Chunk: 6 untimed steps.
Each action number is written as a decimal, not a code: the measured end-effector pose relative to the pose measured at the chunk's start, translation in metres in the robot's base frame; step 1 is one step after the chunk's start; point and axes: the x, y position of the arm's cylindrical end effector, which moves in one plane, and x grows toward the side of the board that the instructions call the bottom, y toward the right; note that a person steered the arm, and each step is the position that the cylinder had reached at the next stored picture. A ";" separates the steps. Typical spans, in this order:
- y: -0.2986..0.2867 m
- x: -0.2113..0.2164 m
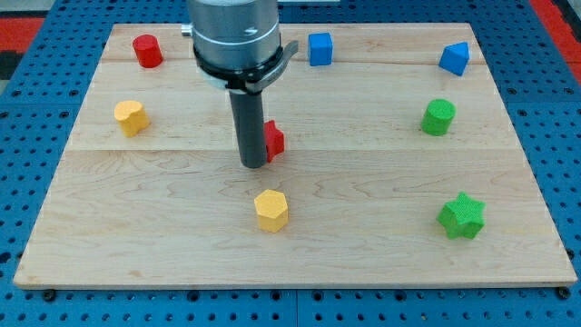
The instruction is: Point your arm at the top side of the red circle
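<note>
The red circle (147, 50) is a short red cylinder at the view's top left of the wooden board (163, 236). My tip (252, 165) is near the board's middle, well to the right of and below the red circle. The tip stands right beside a second red block (273, 140), which the rod partly hides, so its shape cannot be made out.
A yellow block (131, 117) lies at the left and a yellow hexagon (271, 210) below my tip. A blue cube (320, 48) and a blue block (455, 58) sit along the top. A green cylinder (438, 117) and a green star (461, 216) are at the right.
</note>
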 end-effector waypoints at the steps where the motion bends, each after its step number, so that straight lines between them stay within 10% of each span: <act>1: 0.004 -0.023; 6: -0.069 -0.237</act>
